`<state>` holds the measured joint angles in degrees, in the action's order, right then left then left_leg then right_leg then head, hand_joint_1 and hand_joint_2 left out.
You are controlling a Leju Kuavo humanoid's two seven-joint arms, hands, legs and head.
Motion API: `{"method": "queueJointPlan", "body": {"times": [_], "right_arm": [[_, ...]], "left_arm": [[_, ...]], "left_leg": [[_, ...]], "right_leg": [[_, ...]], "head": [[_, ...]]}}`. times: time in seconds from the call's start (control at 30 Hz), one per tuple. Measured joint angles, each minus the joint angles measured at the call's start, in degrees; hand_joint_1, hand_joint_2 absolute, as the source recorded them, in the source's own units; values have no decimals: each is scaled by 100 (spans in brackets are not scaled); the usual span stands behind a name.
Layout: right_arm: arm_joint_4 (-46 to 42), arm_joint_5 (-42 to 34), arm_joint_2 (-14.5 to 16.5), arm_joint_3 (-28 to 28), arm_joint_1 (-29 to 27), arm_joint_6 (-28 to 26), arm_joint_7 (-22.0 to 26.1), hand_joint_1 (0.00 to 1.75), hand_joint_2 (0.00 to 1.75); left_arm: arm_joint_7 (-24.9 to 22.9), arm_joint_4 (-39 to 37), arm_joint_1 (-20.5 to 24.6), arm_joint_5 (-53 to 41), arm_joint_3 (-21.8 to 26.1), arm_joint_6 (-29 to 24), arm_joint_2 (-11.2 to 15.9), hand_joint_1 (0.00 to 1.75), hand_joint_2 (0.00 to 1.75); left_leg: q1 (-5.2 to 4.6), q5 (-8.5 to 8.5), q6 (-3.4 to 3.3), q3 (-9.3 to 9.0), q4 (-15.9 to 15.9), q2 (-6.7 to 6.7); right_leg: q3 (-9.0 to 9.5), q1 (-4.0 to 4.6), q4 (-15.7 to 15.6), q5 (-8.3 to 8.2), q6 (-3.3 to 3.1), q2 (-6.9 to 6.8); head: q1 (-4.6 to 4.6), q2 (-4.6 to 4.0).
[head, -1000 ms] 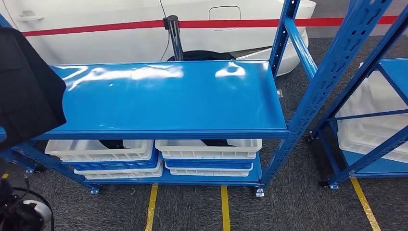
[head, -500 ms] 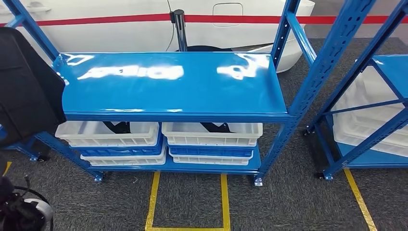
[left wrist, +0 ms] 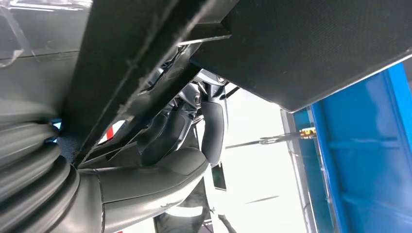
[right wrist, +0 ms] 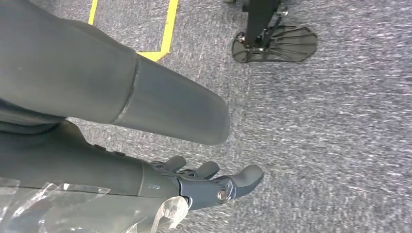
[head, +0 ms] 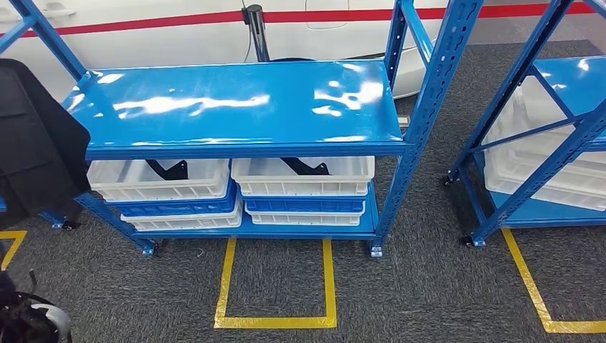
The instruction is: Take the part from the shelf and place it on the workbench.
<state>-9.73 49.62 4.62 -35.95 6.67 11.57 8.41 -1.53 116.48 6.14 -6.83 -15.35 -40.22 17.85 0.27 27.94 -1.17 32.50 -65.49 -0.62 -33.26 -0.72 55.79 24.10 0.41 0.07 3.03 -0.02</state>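
A large flat black part (head: 36, 136) hangs at the left edge of the head view, in front of the blue shelf's (head: 236, 107) left post. The left wrist view has the same black part (left wrist: 311, 43) close up, and my left hand (left wrist: 184, 131) grips its edge between the thumb and the darker fingers. My right hand (right wrist: 209, 182) hangs over grey carpet with its fingers apart and nothing in it. The shelf's top board is bare and glossy.
White trays (head: 161, 182) (head: 304, 179) with black parts in them sit on the shelf's lower level. A second blue shelf (head: 557, 143) with white trays stands at the right. A yellow tape square (head: 275, 321) marks the carpet. A white car (head: 179, 36) stands behind. My foot rests on the carpet.
The camera has drawn back from the shelf: the shelf sits higher and smaller in the picture and the yellow floor square has come into view. The black part stays at the left edge.
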Motion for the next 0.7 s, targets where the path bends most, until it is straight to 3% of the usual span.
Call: {"method": "queueJointPlan", "body": {"times": [0.07,0.13,0.2,0.23,0.27,0.33,0.37,0.4,0.43,0.5,0.57,0.63,0.7], "right_arm": [[0,-6,3,-1,8,-1,-13,0,0],[0,-22,-2,-2,14,-1,-32,0,0],[0,-45,-19,-2,16,-1,-63,0,0],[1,-54,-25,-1,12,2,-78,0,0],[1,-57,-28,-1,8,8,-93,0,0],[2,-63,-28,2,2,29,-118,0,0],[2,-64,-29,2,3,38,-134,0,0],[1,-66,-31,2,5,43,-153,0,0],[1,-67,-35,2,8,45,-177,0,0],[0,-68,-48,1,10,45,-218,0,0],[0,-70,-58,-1,13,44,-234,0,0],[0,-81,-61,-1,15,43,-236,0,0],[2,-95,-57,0,13,43,-238,0,0]], "left_arm": [[3,44,-7,8,52,0,14,175,175],[10,82,-20,11,74,0,32,175,175],[18,95,-48,18,98,0,41,175,175],[20,101,-54,20,113,0,43,175,175],[22,108,-56,20,125,0,42,175,175],[26,121,-62,20,143,0,41,175,175],[27,124,-76,20,152,0,40,175,175],[28,124,-93,20,158,0,40,175,175],[27,124,-111,21,164,0,40,175,175],[27,126,-138,22,170,0,40,175,175],[27,142,-145,21,184,0,40,175,175],[28,160,-148,19,201,0,40,175,175],[27,166,-156,19,207,0,40,175,175]], "left_leg": [[-64,-49,-116,-603,893,0],[-107,-7,-159,-804,1283,9],[-98,-125,-193,-725,1358,16],[-80,-202,-227,-669,1392,12],[-61,-288,-255,-602,1425,13],[-53,-429,-281,-438,1424,16],[-57,-496,-277,-354,1415,16],[-59,-557,-268,-269,1402,14],[-60,-612,-255,-188,1381,10],[-50,-697,-218,-30,1307,3],[-52,-762,-164,115,1202,-4],[-57,-849,-104,209,1154,-15],[-36,-899,-46,279,1142,-12]], "right_leg": [[-66,14,-5,-93,27,8],[-85,-5,-33,-194,89,8],[-115,-18,-59,-238,164,0],[-160,-10,15,-119,194,0],[-233,-3,209,117,211,0],[-421,-10,932,727,237,-1],[-488,-14,1312,901,251,-2],[-494,-16,1566,920,264,-2],[-415,-17,1629,807,273,-2],[57,-23,1092,462,282,-3],[612,-11,235,407,263,5],[784,26,-160,496,198,18],[701,32,-197,427,106,9]], "head": [[-3,0],[-7,0],[-8,0],[-10,0],[-17,0],[-39,0],[-48,0],[-53,0],[-54,0],[-54,0],[-54,0],[-51,0],[-49,0]]}}
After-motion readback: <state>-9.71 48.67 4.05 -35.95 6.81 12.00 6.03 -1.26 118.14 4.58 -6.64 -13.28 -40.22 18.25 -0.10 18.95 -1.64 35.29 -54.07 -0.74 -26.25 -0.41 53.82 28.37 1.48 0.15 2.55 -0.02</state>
